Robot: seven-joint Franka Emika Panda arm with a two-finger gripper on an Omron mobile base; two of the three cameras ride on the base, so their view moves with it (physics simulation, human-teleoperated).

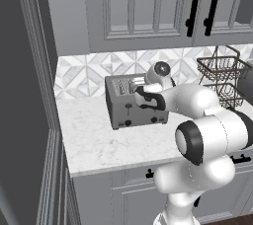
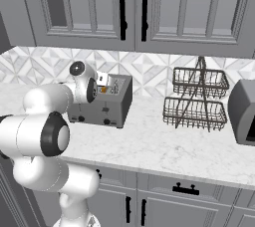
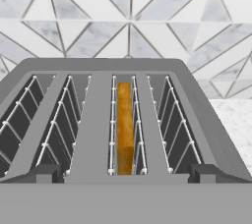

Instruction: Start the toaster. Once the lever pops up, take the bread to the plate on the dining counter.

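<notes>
Hand view looks down at a slant into the toaster [image 3: 125, 134]. Going left to right across its four slots, you see two empty ones, then the bread [image 3: 125, 129] standing on edge in the third, then one more empty slot. The slice sits low between the wires, with its golden edge facing up.

Your gripper [image 3: 126, 173] is wide open and holds nothing. Its two dark tips show at the bottom, one on each side of the bread slot, just above the toaster's top.

In the left base view, the toaster [image 1: 136, 101] stands on the bench [image 1: 99, 140], near the back wall. To its right sits a wire basket rack [image 1: 222, 78], by the picture's right edge.

You still have most of the job to do. You cannot tell from here if the levers are down. Nothing has been lifted out yet, and the bread still has to go to the plate.
</notes>
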